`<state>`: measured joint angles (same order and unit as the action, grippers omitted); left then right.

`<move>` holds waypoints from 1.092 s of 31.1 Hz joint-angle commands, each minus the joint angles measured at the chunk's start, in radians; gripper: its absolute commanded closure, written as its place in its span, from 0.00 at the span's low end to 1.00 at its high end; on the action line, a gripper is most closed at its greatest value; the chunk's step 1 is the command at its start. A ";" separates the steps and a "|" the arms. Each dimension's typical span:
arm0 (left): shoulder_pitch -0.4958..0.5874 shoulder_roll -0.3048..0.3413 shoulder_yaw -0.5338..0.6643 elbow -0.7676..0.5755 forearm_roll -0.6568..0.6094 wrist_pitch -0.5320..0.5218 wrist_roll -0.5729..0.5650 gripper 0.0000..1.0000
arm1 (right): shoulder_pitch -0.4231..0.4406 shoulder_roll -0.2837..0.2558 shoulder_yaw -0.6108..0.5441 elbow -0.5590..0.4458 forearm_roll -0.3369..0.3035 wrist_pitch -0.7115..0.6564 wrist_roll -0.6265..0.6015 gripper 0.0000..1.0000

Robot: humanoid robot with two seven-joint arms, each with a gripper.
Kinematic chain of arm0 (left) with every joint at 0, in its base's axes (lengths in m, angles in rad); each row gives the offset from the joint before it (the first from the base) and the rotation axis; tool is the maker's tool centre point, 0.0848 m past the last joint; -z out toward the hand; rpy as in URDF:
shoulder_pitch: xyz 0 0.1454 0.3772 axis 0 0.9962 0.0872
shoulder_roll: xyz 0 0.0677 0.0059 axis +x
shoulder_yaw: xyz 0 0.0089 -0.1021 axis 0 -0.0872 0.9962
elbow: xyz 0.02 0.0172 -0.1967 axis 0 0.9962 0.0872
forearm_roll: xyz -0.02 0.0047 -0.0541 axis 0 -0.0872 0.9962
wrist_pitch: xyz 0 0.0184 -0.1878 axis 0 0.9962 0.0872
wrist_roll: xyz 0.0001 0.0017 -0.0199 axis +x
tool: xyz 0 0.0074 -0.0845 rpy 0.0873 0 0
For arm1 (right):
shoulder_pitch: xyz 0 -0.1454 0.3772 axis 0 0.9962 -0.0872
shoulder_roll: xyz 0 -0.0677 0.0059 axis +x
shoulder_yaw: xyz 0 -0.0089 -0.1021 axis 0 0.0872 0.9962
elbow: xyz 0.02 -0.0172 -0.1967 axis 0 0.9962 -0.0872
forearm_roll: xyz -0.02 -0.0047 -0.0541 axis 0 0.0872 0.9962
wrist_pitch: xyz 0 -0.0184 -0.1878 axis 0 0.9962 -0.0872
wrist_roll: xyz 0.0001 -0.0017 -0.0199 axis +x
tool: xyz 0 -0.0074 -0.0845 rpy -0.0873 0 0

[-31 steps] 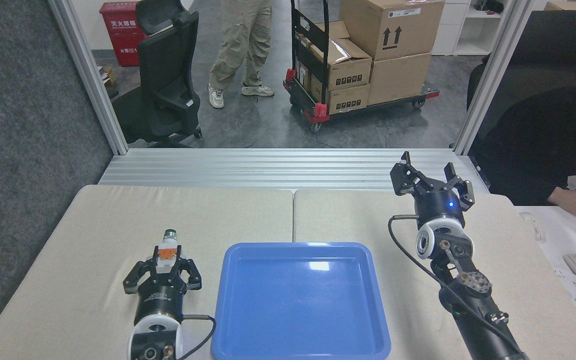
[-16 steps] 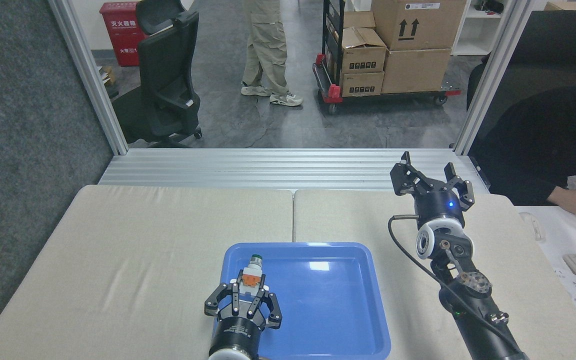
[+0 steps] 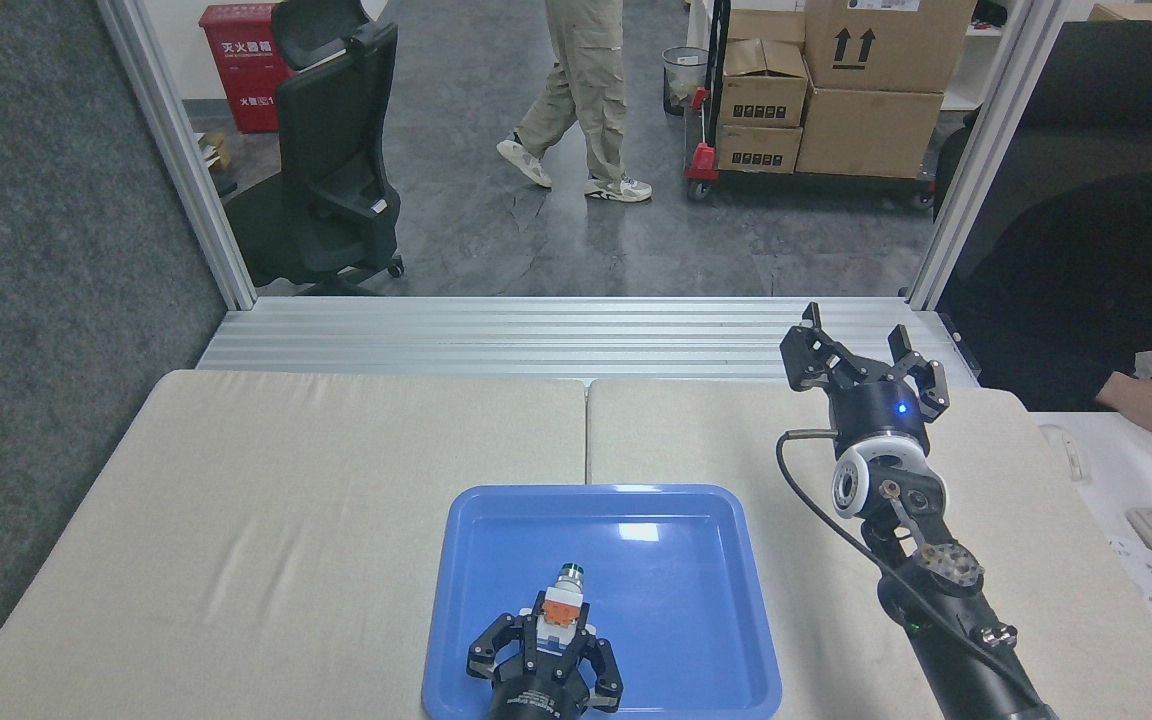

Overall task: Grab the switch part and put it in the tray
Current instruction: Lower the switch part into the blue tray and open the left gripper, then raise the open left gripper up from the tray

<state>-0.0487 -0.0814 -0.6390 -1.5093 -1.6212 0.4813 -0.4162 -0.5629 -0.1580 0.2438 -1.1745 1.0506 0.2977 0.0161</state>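
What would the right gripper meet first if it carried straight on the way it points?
The right gripper is open and empty, pointing away from the robot over the beige padded table. Ahead lies the ribbed aluminium sill; it would probably pass above it, though height is unclear.

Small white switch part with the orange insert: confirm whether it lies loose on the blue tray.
No, the small white switch part is clamped in the left gripper over the glossy blue plastic tray.
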 commanded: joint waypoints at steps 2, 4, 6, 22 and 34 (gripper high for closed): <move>-0.010 -0.026 -0.041 0.054 0.055 0.023 -0.010 1.00 | 0.000 0.000 0.002 0.001 0.000 0.000 0.001 0.00; -0.020 -0.027 -0.022 0.051 0.057 0.023 -0.010 1.00 | 0.000 0.000 0.002 0.001 0.000 0.000 0.001 0.00; -0.036 -0.028 -0.010 0.051 0.063 0.023 -0.010 0.98 | 0.000 0.000 0.000 -0.001 0.000 0.000 0.001 0.00; -0.134 -0.032 0.091 0.097 0.086 0.132 0.010 0.00 | 0.000 0.000 0.000 -0.001 0.000 0.000 0.001 0.00; -0.359 0.061 0.298 0.050 0.109 0.086 0.040 0.00 | 0.000 0.000 0.000 -0.001 0.000 0.000 0.001 0.00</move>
<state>-0.2322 -0.0969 -0.5565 -1.4591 -1.5364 0.6085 -0.4045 -0.5624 -0.1580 0.2440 -1.1748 1.0508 0.2977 0.0161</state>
